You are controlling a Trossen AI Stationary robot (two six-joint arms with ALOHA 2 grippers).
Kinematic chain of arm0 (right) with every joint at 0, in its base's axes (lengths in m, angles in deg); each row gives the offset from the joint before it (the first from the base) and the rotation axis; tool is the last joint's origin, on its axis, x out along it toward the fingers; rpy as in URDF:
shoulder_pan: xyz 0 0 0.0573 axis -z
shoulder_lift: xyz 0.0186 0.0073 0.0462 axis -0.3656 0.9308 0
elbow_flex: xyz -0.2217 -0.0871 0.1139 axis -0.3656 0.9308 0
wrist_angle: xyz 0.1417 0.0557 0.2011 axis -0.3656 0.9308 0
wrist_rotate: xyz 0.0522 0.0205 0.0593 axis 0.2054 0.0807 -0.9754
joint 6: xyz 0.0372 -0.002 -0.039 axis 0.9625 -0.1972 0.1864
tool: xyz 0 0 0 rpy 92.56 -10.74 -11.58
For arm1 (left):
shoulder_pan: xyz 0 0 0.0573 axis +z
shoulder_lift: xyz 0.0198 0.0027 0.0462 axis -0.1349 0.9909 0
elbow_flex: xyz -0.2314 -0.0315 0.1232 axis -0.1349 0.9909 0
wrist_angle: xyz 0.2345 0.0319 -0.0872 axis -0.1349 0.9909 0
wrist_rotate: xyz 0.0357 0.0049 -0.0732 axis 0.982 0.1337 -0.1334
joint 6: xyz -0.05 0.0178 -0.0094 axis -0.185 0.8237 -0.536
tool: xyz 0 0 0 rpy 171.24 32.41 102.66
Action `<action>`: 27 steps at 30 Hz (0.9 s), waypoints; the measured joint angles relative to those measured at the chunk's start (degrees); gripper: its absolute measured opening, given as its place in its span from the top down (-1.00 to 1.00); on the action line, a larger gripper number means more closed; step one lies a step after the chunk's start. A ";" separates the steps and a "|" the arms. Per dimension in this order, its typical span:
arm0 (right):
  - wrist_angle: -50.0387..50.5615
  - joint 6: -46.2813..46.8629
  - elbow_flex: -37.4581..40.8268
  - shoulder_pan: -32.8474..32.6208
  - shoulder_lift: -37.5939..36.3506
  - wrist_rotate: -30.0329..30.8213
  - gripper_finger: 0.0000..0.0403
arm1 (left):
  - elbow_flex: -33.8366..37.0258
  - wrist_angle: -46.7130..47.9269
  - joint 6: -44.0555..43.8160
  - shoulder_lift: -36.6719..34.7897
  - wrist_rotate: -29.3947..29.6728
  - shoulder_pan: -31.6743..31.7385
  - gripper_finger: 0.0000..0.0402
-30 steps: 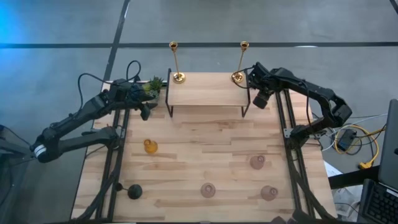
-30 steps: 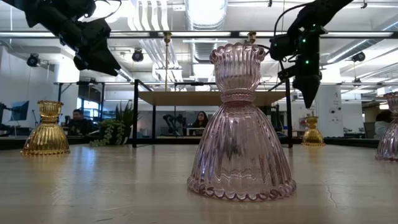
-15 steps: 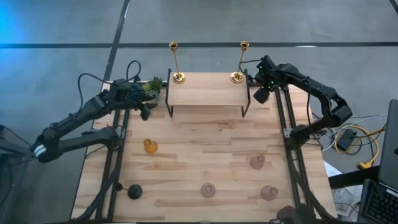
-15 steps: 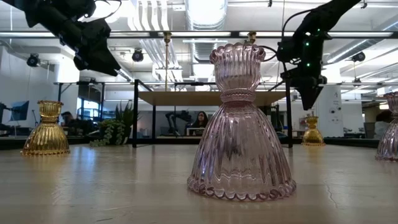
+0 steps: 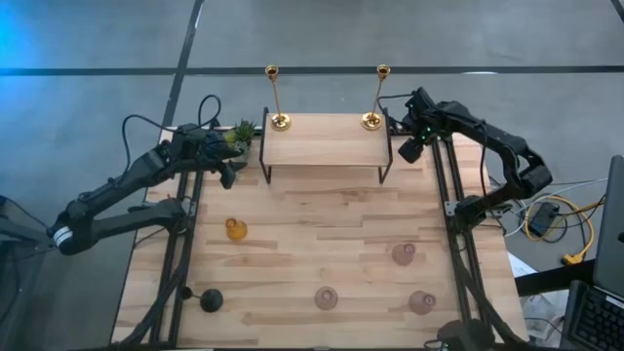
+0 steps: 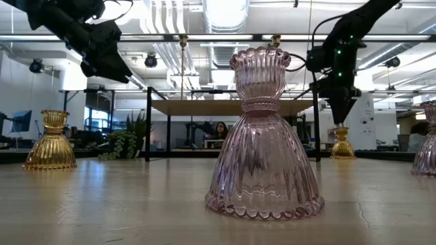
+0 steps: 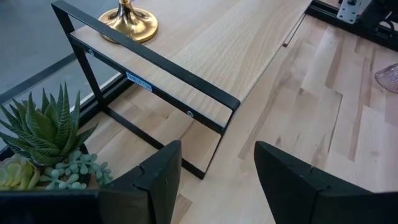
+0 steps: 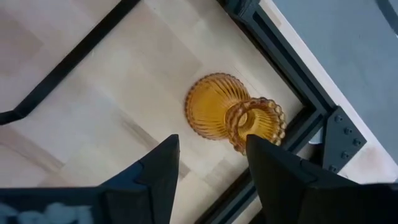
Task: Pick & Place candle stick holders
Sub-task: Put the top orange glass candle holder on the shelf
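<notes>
Two tall brass candle stick holders (image 5: 280, 119) (image 5: 371, 119) stand on a small wooden shelf (image 5: 327, 144) at the table's far middle. One squat amber holder (image 5: 235, 229) stands left of centre. A second amber holder (image 8: 233, 118) stands upright by the far right corner, below my right gripper (image 8: 211, 177) (image 6: 340, 112), which is open, points steeply down and touches nothing. Three pink holders (image 5: 404, 253) (image 5: 326, 297) (image 5: 422, 302) and a black one (image 5: 211, 299) stand toward the near edge. My left gripper (image 5: 227, 175) (image 7: 217, 180) waits open, raised near the shelf's left end.
A small green potted plant (image 5: 239, 135) sits at the far left beside the left gripper. The shelf's black metal legs (image 7: 155, 62) and the table's black frame rail (image 8: 292, 68) stand close to the far right amber holder. Bare wood lies in the table's middle.
My right gripper has moved a little from the shelf's right end toward the table's far right corner and has rolled slightly, and now hangs over the amber holder there. No holder has moved.
</notes>
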 joint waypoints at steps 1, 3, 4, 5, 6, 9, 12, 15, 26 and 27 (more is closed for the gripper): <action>-0.48 0.02 0.32 -0.02 0.00 0.00 0.13 | 0.00 0.00 -0.06 0.00 0.00 0.00 -0.03; -1.52 0.00 0.98 -0.02 0.00 0.00 0.14 | 0.00 0.12 -0.25 0.00 -0.02 0.00 -0.03; -2.16 -0.04 1.43 -0.02 0.00 0.00 0.14 | 0.00 0.27 -0.26 0.00 0.00 0.00 -0.03; -2.67 -0.17 1.85 -0.02 0.00 0.00 0.15 | 0.00 0.35 -0.26 0.00 0.00 0.00 -0.03; -3.27 -0.20 2.30 -0.02 0.00 0.02 0.15 | 0.00 0.37 -0.27 0.00 -0.01 0.00 -0.03; -4.94 -0.21 3.47 -0.02 0.00 0.73 0.14 | 0.00 0.72 -0.63 0.00 0.00 0.00 -0.03; -5.83 -0.39 3.99 -0.02 0.00 2.98 0.14 | 0.00 0.72 -0.84 0.00 -0.02 0.00 -0.03; -5.87 -0.37 4.47 0.08 0.00 3.02 0.15 | 0.00 0.76 -1.22 0.00 -0.02 0.00 -0.03; -7.41 -0.20 7.49 0.20 0.00 3.03 0.19 | 0.00 1.05 -1.29 0.00 -0.02 0.00 -0.03; -7.37 -0.20 7.53 0.20 0.00 3.03 0.21 | 0.00 1.13 -1.29 0.00 -0.02 0.00 -0.03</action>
